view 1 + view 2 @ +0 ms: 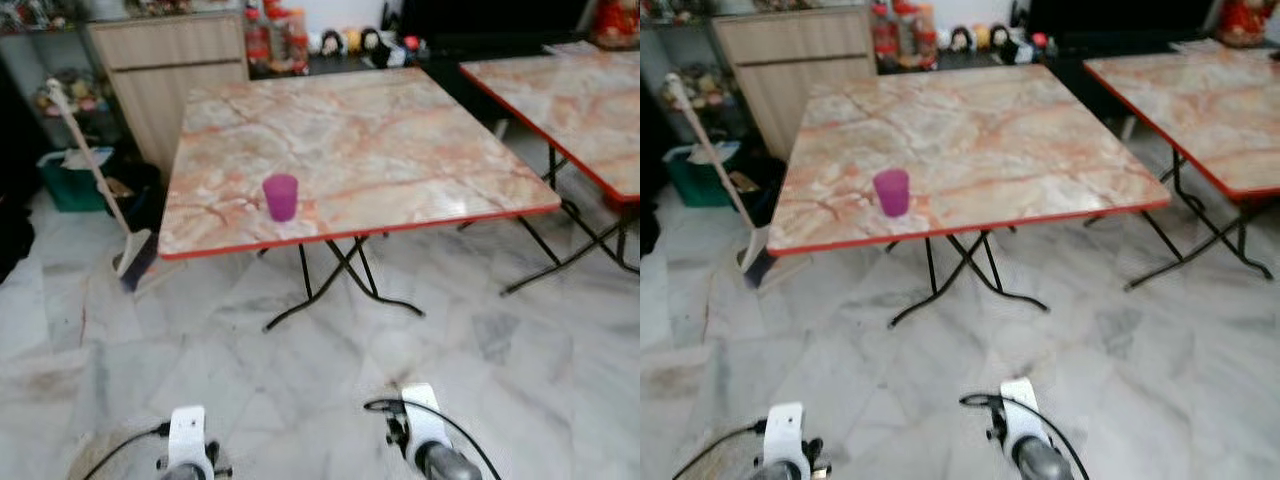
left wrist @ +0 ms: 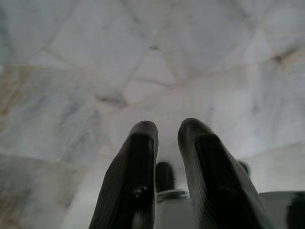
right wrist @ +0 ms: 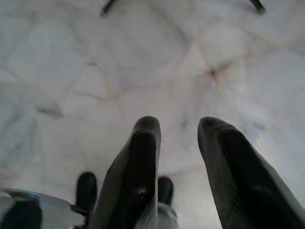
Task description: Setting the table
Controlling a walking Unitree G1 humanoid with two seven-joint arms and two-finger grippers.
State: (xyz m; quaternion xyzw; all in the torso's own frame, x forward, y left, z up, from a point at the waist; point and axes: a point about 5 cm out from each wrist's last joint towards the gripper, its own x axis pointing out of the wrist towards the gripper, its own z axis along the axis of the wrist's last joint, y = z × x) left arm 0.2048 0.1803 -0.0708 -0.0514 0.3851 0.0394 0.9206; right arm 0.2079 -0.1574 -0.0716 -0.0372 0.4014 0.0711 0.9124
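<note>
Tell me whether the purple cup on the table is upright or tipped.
Upright. The purple cup stands on its base near the front edge of the marble table, its open rim facing up. Whether it holds anything cannot be told.

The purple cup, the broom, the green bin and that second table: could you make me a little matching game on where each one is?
Things:
1. purple cup
2. broom
3. green bin
4. second marble table

Places:
A. on the floor at the robot's left, behind the broom's handle
B. to the robot's right of the near table
C. on the near table, close to its front edge
D. leaning beside the wooden cabinet, its head on the floor

Pairs: 1-C, 2-D, 3-A, 4-B
</note>
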